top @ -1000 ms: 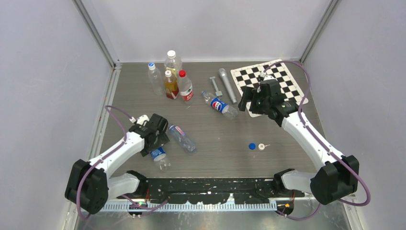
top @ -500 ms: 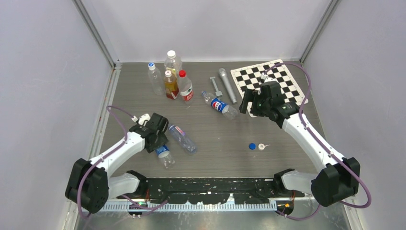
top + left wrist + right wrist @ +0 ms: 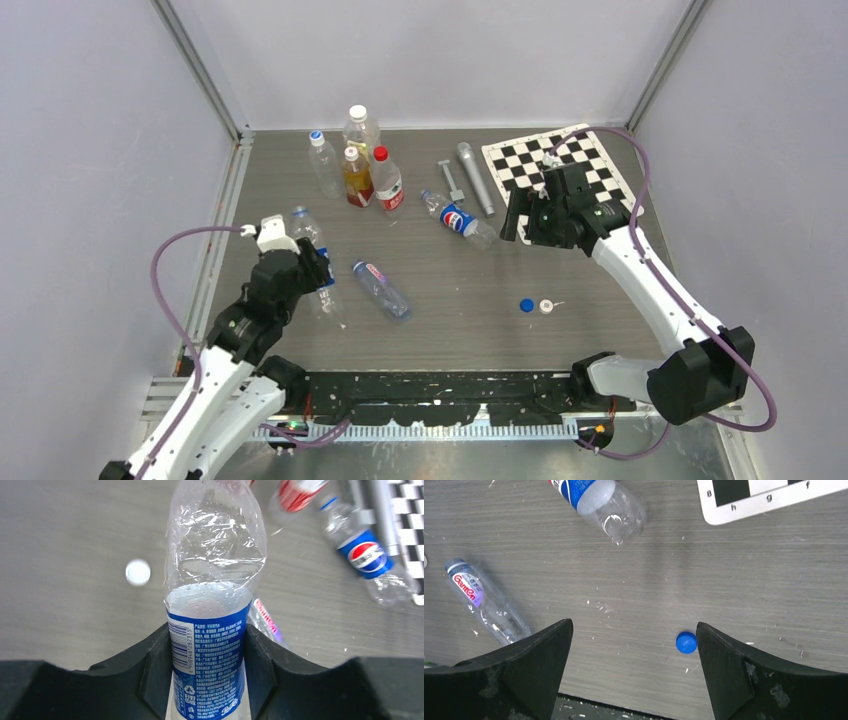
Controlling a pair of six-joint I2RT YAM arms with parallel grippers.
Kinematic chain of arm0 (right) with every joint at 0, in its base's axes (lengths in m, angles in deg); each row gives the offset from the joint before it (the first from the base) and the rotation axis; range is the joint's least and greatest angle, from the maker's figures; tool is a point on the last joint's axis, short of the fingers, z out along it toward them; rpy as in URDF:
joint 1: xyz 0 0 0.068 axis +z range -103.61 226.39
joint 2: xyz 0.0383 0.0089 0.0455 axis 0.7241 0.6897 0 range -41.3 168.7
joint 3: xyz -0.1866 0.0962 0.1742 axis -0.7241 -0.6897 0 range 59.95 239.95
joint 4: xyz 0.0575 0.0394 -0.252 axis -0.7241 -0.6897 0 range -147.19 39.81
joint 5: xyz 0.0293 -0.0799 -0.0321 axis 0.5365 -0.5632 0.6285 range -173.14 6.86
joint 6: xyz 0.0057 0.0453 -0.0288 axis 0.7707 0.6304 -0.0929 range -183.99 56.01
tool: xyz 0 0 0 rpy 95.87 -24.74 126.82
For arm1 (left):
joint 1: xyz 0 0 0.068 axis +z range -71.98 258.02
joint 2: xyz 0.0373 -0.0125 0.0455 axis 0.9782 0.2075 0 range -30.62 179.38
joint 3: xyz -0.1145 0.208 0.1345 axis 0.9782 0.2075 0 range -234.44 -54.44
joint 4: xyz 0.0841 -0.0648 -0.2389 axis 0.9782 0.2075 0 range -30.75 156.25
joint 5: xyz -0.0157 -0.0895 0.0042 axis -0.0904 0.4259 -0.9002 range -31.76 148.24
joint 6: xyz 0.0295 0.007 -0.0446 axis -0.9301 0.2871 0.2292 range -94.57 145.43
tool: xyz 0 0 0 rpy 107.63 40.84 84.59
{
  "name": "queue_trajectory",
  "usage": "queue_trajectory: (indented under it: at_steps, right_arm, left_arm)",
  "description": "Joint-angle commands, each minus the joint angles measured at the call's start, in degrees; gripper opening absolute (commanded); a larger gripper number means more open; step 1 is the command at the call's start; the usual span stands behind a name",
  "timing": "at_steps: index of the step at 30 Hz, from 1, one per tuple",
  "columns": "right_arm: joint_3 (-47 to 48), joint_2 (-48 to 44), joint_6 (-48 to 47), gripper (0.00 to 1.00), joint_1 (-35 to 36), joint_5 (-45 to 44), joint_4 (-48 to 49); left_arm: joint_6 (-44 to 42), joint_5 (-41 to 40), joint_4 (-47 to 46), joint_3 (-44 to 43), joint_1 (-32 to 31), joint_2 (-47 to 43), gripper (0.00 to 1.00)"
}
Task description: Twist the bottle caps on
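— Two loose caps, the blue cap (image 3: 526,305) and the white cap (image 3: 546,306), lie side by side right of centre.
— My left gripper (image 3: 207,665) is clamped on the blue-labelled bottle (image 3: 207,630); its neck is probably bare, too blurry to tell. My right gripper (image 3: 634,625) hangs spread and empty over the blue cap.
— Worry?
— That thin wall could buckle and spin once I start threading.

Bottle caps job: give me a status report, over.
Left gripper shut on blue-labelled bottle. Right gripper open, empty. Blue cap, white cap lying loose, nothing blocking them.
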Motion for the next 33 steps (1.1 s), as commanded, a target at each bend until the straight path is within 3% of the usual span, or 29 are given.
queue_trajectory:
  at_steps: [1, 10, 12, 22, 33]
  right_arm:
    - [2.50, -0.68, 1.99, 1.00, -0.19, 1.79, -5.88]
    - [2.56, 0.39, 3.95, 0.99, -0.19, 6.00, -15.78]
    - [0.15, -0.75, 6.06, 1.00, -0.07, 6.51, -15.01]
    - [-13.57, -6.91, 17.13, 0.90, 1.11, 5.22, -8.58]
    - [-20.49, -4.67, 24.63, 0.65, 2.47, -2.57, -5.17]
  left_arm:
    - [-17.97, 3.32, -12.80, 1.01, 0.34, -5.78, 0.40]
    - [-36.70, 21.52, -28.36, 4.87, 0.34, -12.02, 0.41]
    - [-39.37, 26.86, -32.96, 6.18, 0.34, -12.38, 0.36]
    - [-38.43, 48.05, -43.27, 7.04, 0.34, -6.10, 0.36]
    - [-37.41, 54.78, -51.74, 9.49, -0.16, -2.09, 0.40]
